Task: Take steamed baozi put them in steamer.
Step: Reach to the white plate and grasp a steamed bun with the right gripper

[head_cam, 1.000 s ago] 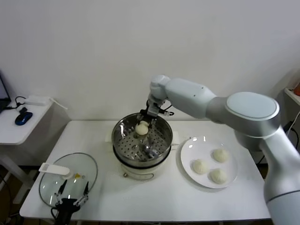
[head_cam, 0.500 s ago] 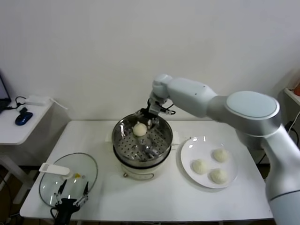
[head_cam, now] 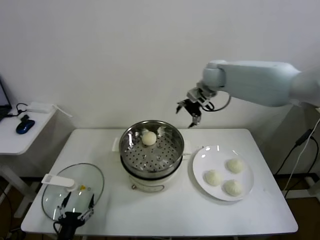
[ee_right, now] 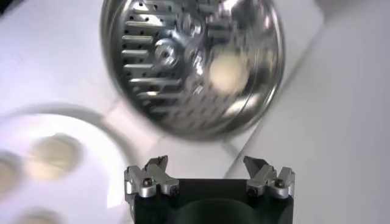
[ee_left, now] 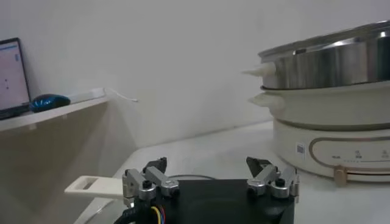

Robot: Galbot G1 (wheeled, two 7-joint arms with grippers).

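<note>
Table: white top that carries everything; the steamer is my landmark, near its middle.
Steamer: steel basket on a cream pot base; its raised rim is the edge I must clear on each entry.
Plate: just right of the steamer, almost touching its base, near the table's right side.
Glass lid: left of and nearer than the steamer, by the table's front edge.
Right gripper: mine, raised above and behind the steamer's right rim; jaws spread wide, nothing between them.
Left gripper: parked low over the glass lid, jaws apart, empty.
Bun in basket: one baozi toward the steamer's back wall.
Buns on plate: three, clustered around the plate's middle.
Open room: free air above steamer and plate; bare table in front.
Risk: I judge a hard squeeze would dent a soft bun; a low carry could knock the steamer's rim.
</note>
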